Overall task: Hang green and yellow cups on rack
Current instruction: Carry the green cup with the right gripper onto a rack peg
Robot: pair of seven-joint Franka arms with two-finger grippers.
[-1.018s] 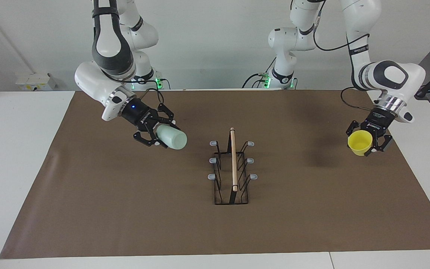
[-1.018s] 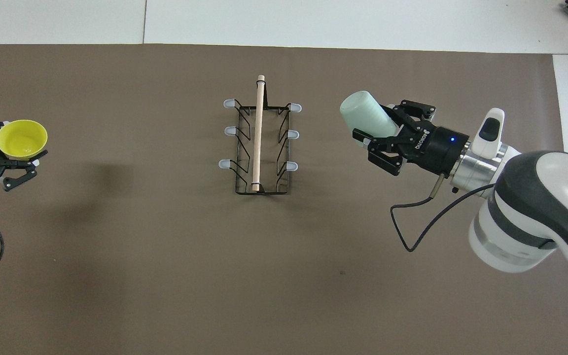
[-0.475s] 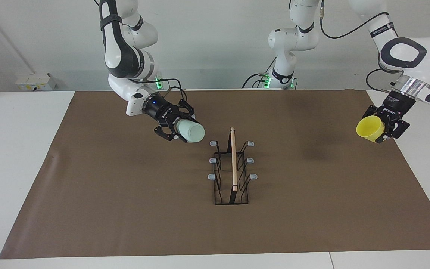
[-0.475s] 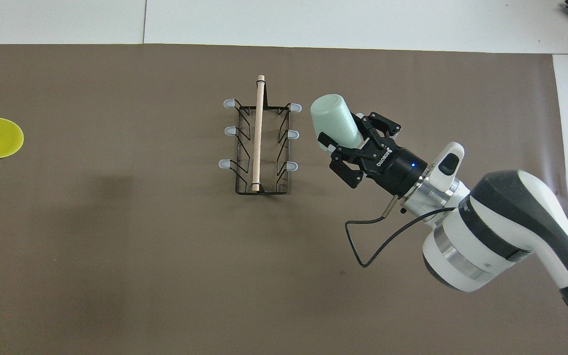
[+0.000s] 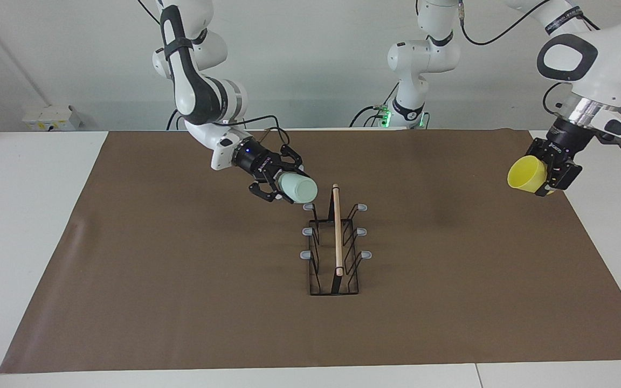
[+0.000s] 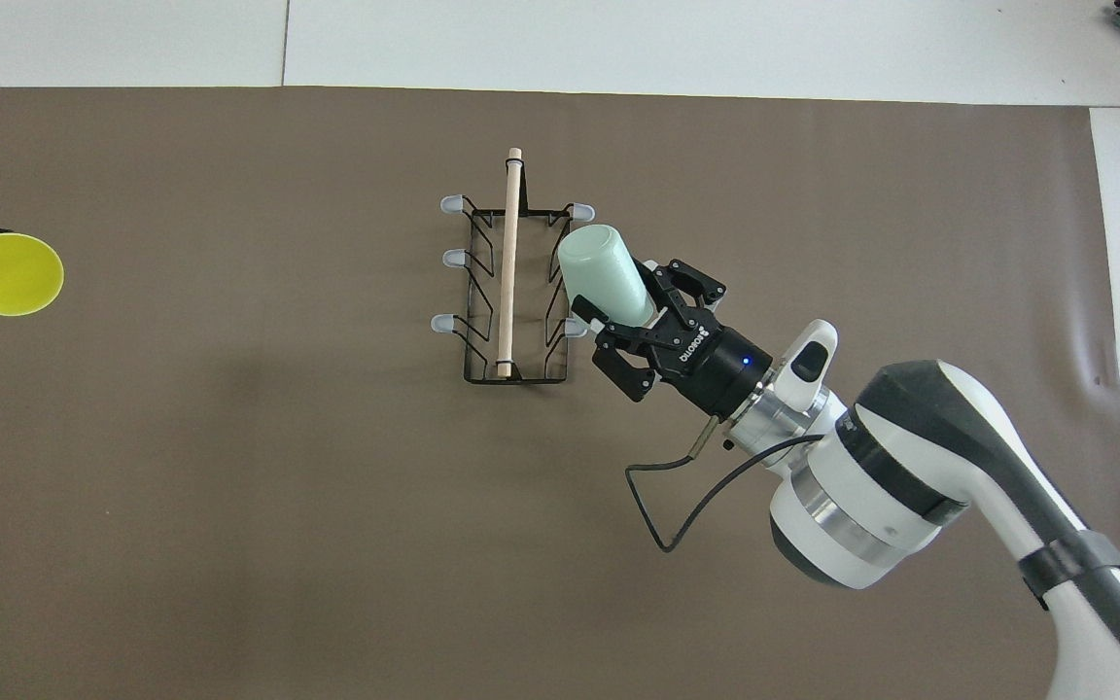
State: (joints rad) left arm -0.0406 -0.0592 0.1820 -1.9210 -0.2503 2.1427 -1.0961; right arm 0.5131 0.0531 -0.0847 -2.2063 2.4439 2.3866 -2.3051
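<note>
Facing view: right gripper (image 5: 281,186) is clamped on the mint green cup (image 5: 298,188), carried tilted, in the air just short of the rack (image 5: 335,248) at the rack's 10 o'clock.
Overhead view: green cup (image 6: 602,273) overlaps the prong row at the right arm's end of the rack; that is height, not contact. Facing view shows it apart from the prongs.
Target prong: the grey-tipped prong nearest the robots (image 5: 308,206) looks closest to the cup; likely the one to aim for.
Step in hand: get the cup's open end over the prong tip, lower along the prong's line, release only once it is seated.
Risk: I can't tell which end of the cup leads, so check before the push. A side hit on the light wire rack could shove it.
Left gripper (image 5: 553,171): clamped on the yellow cup (image 5: 526,175), up over the mat edge at the left arm's end, at the rack's 2 o'clock, still moving.
Wooden rod (image 5: 337,229): runs along the rack top; keep the fingers off it.
Room: brown mat (image 5: 181,302) is open around the rack. The three prongs on the left arm's side (image 5: 361,231) are free for the yellow cup.
</note>
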